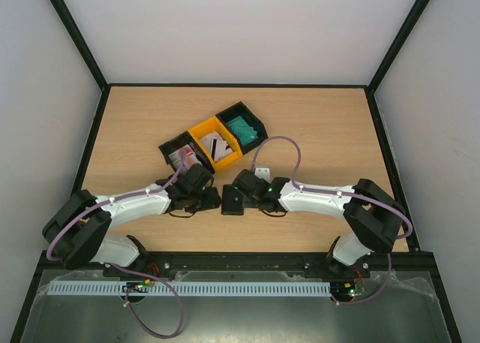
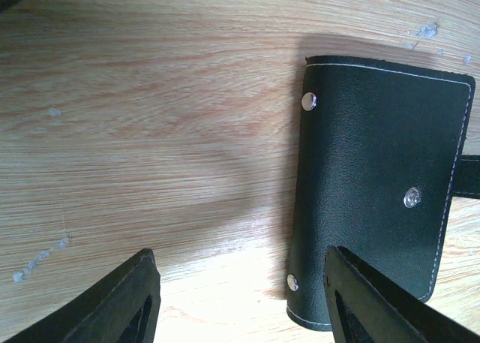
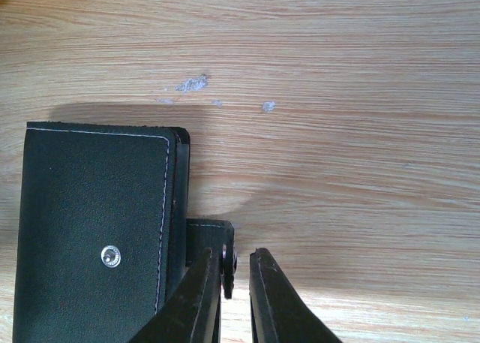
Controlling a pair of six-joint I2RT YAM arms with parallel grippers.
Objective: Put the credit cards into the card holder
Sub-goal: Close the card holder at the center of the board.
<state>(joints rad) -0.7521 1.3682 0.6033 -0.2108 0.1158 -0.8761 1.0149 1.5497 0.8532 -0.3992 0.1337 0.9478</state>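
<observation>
A small black card holder (image 2: 382, 178) of grained, leather-like material lies flat on the pale wood-grain laminate surface (image 1: 322, 125). It is rectangular with rounded corners, white edge stitching and round metal snaps. It sits toward the middle of the near edge, between the two arms. A short black closure tab (image 3: 208, 234) juts from one side. The left tool (image 2: 240, 302), with matte black plastic fingers, stands wide open. One finger hangs over bare wood and the other overlaps the holder's edge in the wrist view, where contact cannot be judged. The right tool (image 3: 236, 257) is open only a sliver. The tab's snap end sits in the gap against one finger, and a strip of wood shows between it and the other. About mid-surface, three open plastic bins stand side by side in a slanted row. A left black bin (image 1: 166, 148) holds thin red-and-white cards (image 1: 184, 159). A yellow bin (image 1: 201, 127) holds white cards (image 1: 219, 148) with a dark stripe. A right black bin (image 1: 234, 108) holds teal green cards (image 1: 243, 127).
</observation>
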